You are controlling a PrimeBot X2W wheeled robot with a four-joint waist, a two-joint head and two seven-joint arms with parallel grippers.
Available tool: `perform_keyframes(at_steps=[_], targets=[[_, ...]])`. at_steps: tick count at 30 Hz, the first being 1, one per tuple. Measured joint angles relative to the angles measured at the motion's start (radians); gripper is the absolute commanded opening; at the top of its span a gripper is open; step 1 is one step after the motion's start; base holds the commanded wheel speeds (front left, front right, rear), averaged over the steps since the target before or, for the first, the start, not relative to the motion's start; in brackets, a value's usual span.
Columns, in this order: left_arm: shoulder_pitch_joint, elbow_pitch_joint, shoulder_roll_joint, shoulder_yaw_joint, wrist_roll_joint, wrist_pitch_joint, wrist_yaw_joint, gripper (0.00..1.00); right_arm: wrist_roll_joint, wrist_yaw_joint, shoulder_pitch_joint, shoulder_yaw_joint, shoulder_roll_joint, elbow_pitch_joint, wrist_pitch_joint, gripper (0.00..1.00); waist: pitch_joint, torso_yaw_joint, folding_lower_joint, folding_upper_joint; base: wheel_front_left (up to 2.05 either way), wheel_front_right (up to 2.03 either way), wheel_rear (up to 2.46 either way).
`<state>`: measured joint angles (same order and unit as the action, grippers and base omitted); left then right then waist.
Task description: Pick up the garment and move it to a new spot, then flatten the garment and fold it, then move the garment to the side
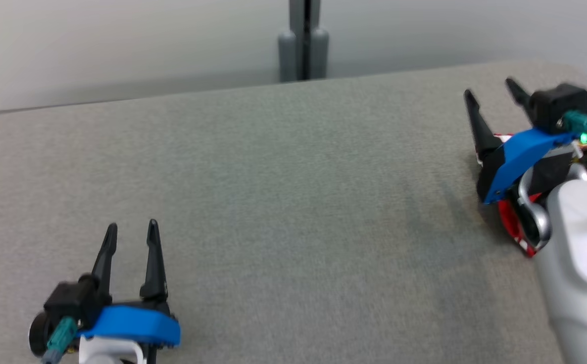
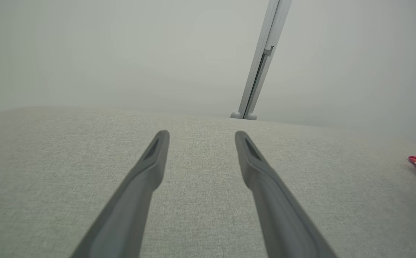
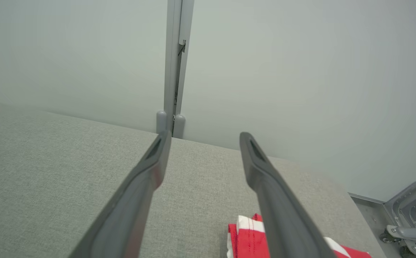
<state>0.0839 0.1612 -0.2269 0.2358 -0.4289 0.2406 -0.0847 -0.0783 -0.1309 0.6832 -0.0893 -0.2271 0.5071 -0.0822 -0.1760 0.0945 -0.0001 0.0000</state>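
Lying just beneath the right gripper [image 1: 490, 90], the folded red-and-white cloth garment [image 3: 244, 238] is well apart from the left gripper [image 1: 133, 226] (both jaws apart).

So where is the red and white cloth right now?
In the head view the red and white cloth lies near the right end of the grey table, partly hidden beneath the robot's open right gripper.
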Motion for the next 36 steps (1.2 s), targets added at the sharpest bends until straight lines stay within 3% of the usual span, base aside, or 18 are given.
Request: perform_keyframes(at_steps=[4,10,21,36], targets=[[-0.037,0.016,0.001,-0.017,-0.012,0.008,-0.007,1.0,0.016,0.0,-0.108,0.053,0.096,-0.013,0.101,1.0,0.046,-0.052,-0.0001,0.0001,0.0,0.0,0.0],[-0.086,0.038,0.007,-0.015,-0.013,0.012,-0.011,1.0,0.079,0.0,-0.3,0.124,0.174,-0.061,0.215,1.0,0.094,-0.115,0.0,0.0,0.0,0.0,0.0],[-0.142,0.091,0.018,0.013,-0.01,0.017,0.003,1.0,-0.071,0.0,-0.576,0.101,0.178,-0.171,0.316,1.0,0.156,-0.168,-0.0001,0.0,0.0,0.0,0.0],[-0.153,0.089,0.045,-0.004,-0.013,0.021,0.012,1.0,-0.084,0.0,-0.633,0.091,0.178,-0.201,0.335,1.0,0.159,-0.164,0.0001,0.0,0.0,0.0,0.0]])
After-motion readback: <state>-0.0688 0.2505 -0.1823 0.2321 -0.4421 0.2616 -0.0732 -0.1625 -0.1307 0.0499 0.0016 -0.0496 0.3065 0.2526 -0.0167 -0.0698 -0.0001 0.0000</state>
